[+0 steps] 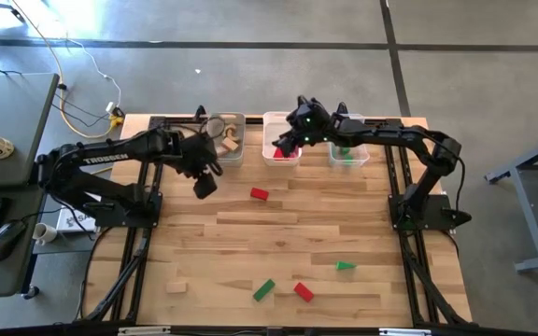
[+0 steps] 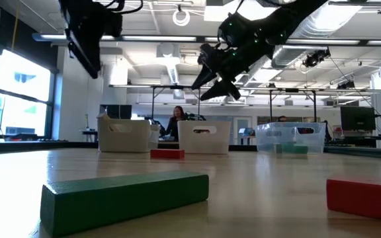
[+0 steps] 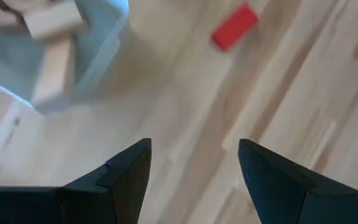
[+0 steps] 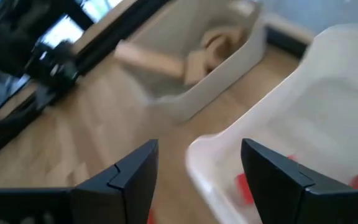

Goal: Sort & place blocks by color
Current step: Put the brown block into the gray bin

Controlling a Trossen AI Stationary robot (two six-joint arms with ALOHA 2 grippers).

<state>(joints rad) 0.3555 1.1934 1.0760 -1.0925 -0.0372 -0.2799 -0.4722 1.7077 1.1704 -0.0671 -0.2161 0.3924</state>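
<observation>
Right gripper (image 1: 292,140) jaws released above translucent white middle bin (image 1: 279,161), right wrist shows red wooden blocks (image 4: 244,186) inside, left gripper (image 1: 204,184) jaws released over table (image 1: 288,243), low view shows green block (image 2: 124,198) near.

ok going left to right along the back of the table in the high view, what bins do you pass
translucent plastic bin with plain light wood blocks → translucent plastic bin with red blocks → translucent plastic bin with green blocks

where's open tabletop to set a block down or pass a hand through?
Open: the wide middle band between the red block below the bins and the front cluster (green block, red one, green wedge). Crowded: the back edge, where three bins and both open hands, left hand and right hand, sit.
</observation>
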